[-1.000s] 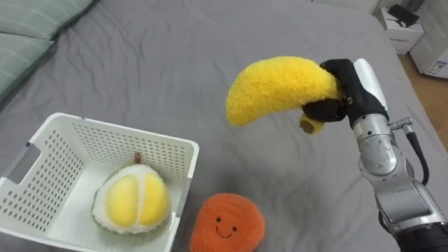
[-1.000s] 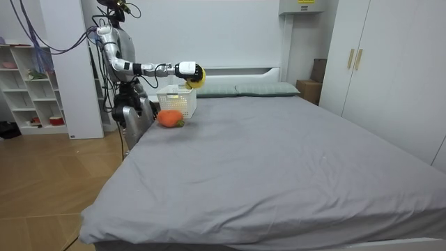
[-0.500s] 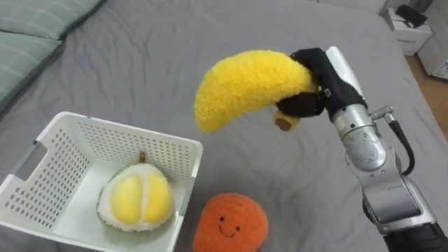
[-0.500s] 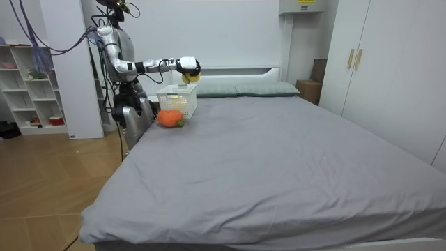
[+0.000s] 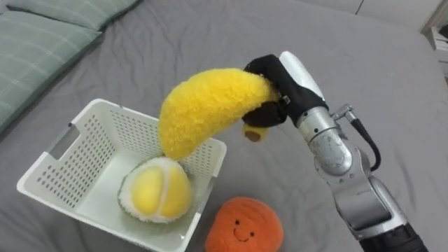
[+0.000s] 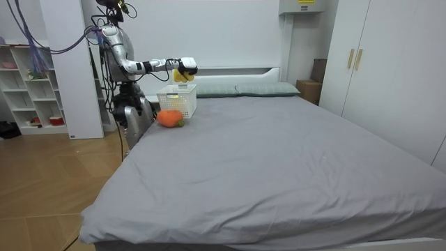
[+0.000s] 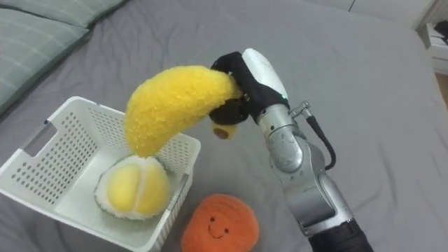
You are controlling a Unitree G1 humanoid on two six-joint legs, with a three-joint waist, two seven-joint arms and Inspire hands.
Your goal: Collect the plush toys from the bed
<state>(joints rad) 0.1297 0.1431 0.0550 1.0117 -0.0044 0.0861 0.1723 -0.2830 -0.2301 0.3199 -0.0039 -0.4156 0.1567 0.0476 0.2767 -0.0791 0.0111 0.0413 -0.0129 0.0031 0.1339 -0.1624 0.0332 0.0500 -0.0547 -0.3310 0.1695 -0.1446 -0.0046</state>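
Note:
My right hand (image 5: 278,89) (image 7: 246,84) is shut on a yellow plush banana (image 5: 206,110) (image 7: 171,106), held in the air with its free end hanging over the far rim of the white basket (image 5: 59,157) (image 7: 38,150). A plush durian (image 5: 157,199) (image 7: 134,187) lies inside the basket. An orange plush with a smiling face (image 5: 245,224) (image 7: 218,225) rests on the grey bed (image 5: 350,63) just right of the basket. In the room view the robot stands at the head corner of the bed, its arm stretched over the basket (image 6: 176,99) with the banana (image 6: 182,74).
Grey-green pillows (image 5: 42,42) lie at the upper left, beyond the basket. A bedside table corner (image 5: 439,35) shows at the top right. White shelves (image 6: 28,90) and wardrobes (image 6: 376,70) stand around the bed.
My right hand has carried the banana leftward, from above bare bed to over the basket's far rim. The camera has shifted too, so the basket and pillows sit further right in view.

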